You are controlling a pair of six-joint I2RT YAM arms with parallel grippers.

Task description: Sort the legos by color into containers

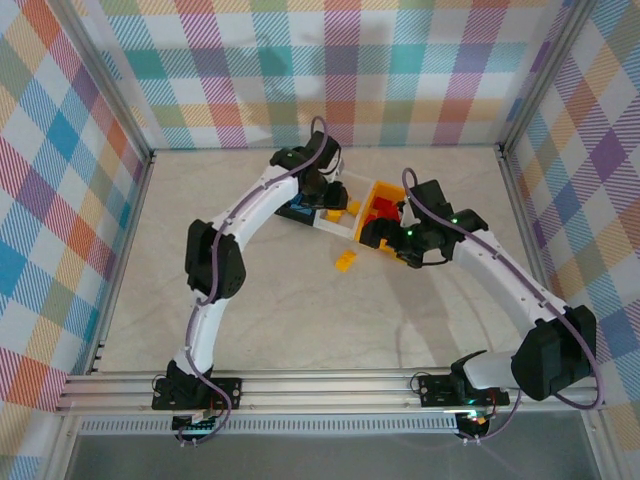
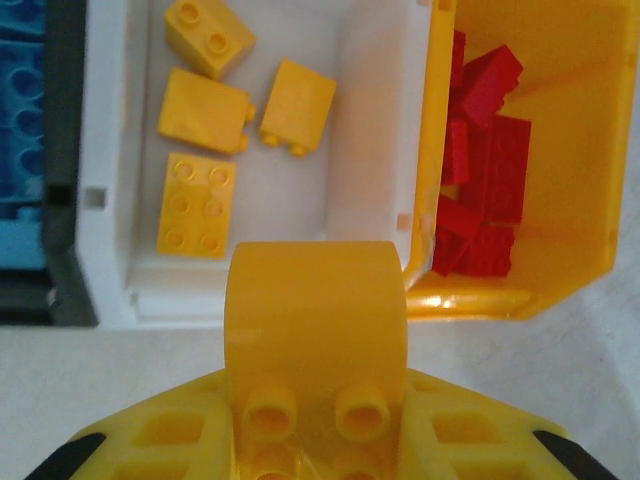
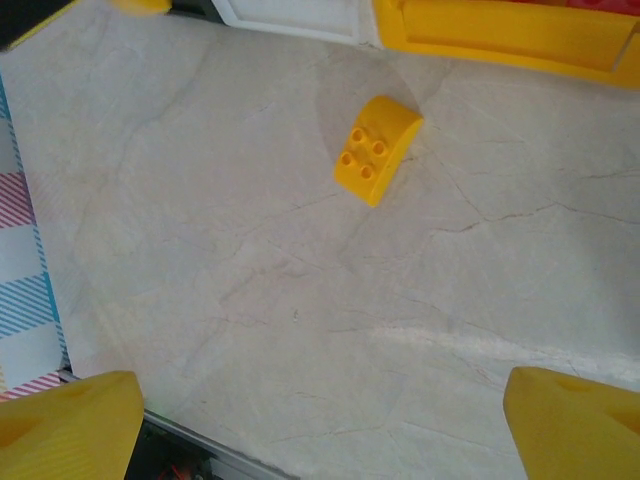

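The left gripper (image 2: 315, 440) is clamped on a yellow curved brick (image 2: 315, 310). Its ribbed yellow plastic fingers (image 2: 150, 440) press in from both sides. The brick is glossy, with a smooth rounded top and round studs facing the camera.

In the left wrist view the brick hangs over the near rim of the white bin (image 2: 110, 150), toward the corner next to the yellow-orange bin (image 2: 570, 120). The white bin is smooth, straight-walled plastic. It holds four yellow bricks (image 2: 197, 205), one lying flat with six studs up and the others tipped on their sides. The yellow-orange bin is joined to it on one side and holds a heap of red bricks (image 2: 490, 170). The black bin (image 2: 62, 150) on the other side holds blue bricks (image 2: 20, 120).

The right gripper (image 3: 320, 420) has its fingers spread wide apart with nothing between them. Their blunt yellow fingertips (image 3: 70, 420) sit at the two lower corners of the right wrist view.

Ahead of them, well apart from either finger, a loose yellow brick (image 3: 375, 148) lies on the surface (image 3: 250, 300). It is curved on one side and shows four studs. It sits just beside the row of bins, near where the white and yellow-orange ones meet.

The surface is pale and matte, with faint marble-like veins.
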